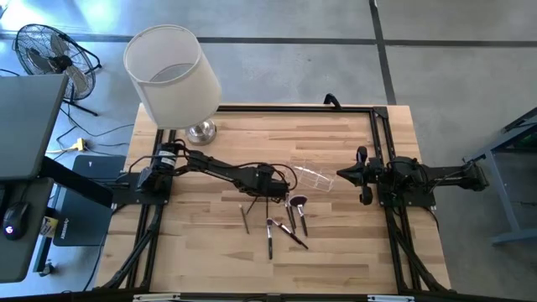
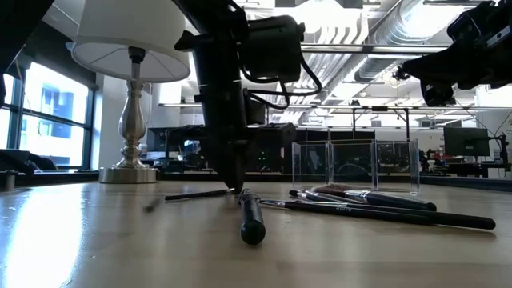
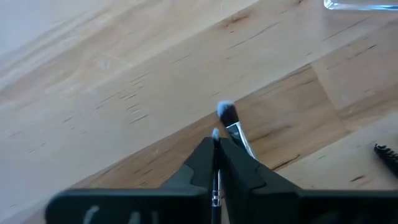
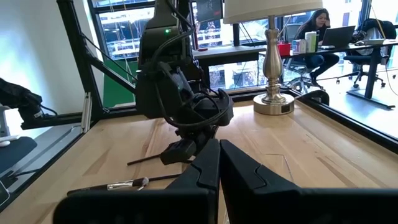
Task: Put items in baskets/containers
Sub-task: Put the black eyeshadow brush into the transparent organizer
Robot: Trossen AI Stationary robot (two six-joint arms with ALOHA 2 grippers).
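Your left claw (image 3: 216, 163) pinches a thin brush (image 3: 227, 118) near its ferrule; it's light, stiff, slippery, so grip mid-handle. Right claw (image 4: 219, 163) pressed together.

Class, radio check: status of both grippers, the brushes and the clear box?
Left gripper shut on one brush at table level. Right gripper shut, waiting beside clear box. Other brushes loose on table; nothing blocking.

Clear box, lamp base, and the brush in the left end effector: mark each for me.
clear box (image 2: 356, 166): low view, front wall.
lamp base (image 1: 201, 132): high view, metal foot.
brush (image 3: 229, 114): left wrist view, bristle tip.
left end effector (image 3: 217, 151): left wrist view, between fingertips, shut on brush.
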